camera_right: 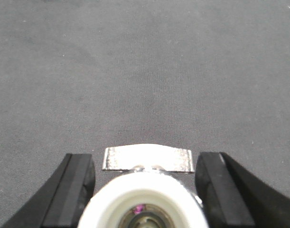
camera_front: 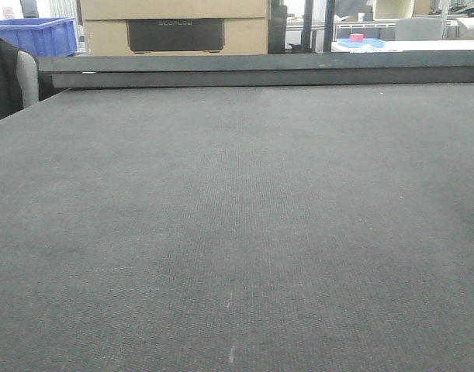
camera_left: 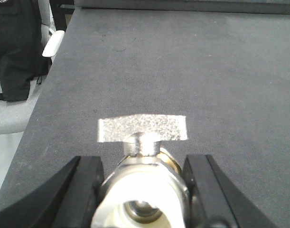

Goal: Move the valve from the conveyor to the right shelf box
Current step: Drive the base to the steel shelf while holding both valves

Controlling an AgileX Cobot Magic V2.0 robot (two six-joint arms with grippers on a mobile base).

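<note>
**Q:** What are your grippers doing?

**A:** My left gripper is clenched on a valve. Its black fingers press both sides of the metal body, and the flat handle points ahead over the conveyor. My right gripper grasps a second valve the same way, white ring toward the lens.

**Q:** The count? Any writing?

**A:** Two valves, one in each gripper. Beyond the rail stand one cardboard box and one blue crate. The box's dark panel carries lettering too faint to read.
</note>
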